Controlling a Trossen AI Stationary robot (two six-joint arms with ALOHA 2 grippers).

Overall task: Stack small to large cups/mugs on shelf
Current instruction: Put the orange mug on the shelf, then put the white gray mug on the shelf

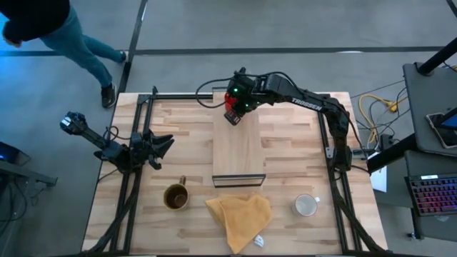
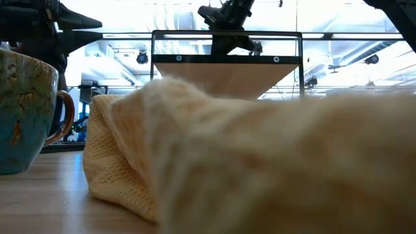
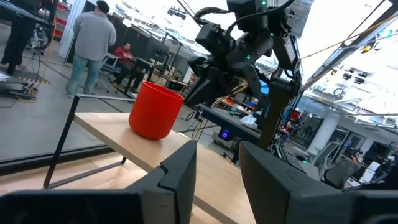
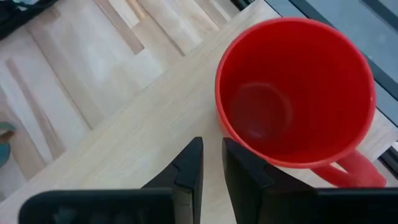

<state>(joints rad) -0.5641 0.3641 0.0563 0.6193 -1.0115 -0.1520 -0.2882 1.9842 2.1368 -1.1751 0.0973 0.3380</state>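
The red mug (image 4: 292,106) stands upright on its base at the far end of the shelf (image 1: 239,150); it also shows in the left wrist view (image 3: 155,109). My right gripper (image 4: 212,155) hovers just above and beside it, its fingers almost together and holding nothing. The brown mug (image 1: 176,196) stands on the tabletop near the front, left of the shelf. The white mug (image 1: 307,205) stands on the tabletop at the front right. My left gripper (image 1: 161,146) is open and empty, left of the shelf.
A crumpled yellow cloth (image 1: 239,218) lies on the table in front of the shelf's near end, between the two mugs, and fills much of the low view (image 2: 227,162). A person (image 1: 64,36) walks past the table's far left corner.
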